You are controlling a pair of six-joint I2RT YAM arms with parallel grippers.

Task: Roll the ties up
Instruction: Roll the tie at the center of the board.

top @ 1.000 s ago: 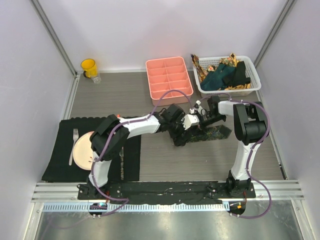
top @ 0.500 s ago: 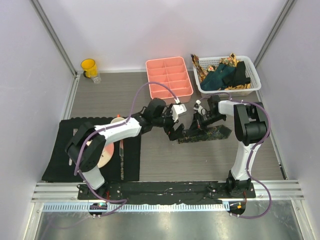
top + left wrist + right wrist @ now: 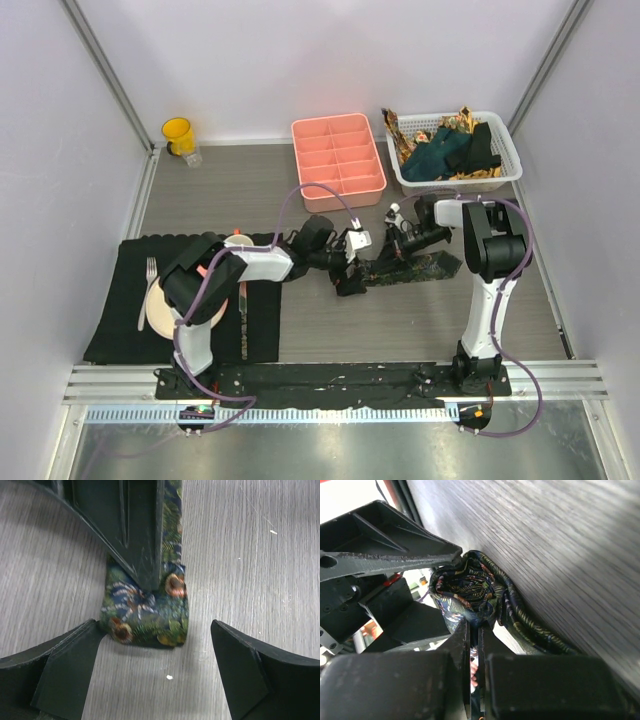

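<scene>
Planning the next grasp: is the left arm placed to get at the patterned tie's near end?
Likely yes: the left pincer stands open astride the tie end; the right pincer is closed on it farther up.

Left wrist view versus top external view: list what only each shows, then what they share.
Only the left wrist view: the fine orange, green and blue print on the end of the dark patterned fabric tie. Only the top external view: the pink compartment tray, the white plastic basket of more ties, the yellow cup and the black placemat. Both: that tie on the grey wood-grain table, with the open left gripper either side of its end.
</scene>
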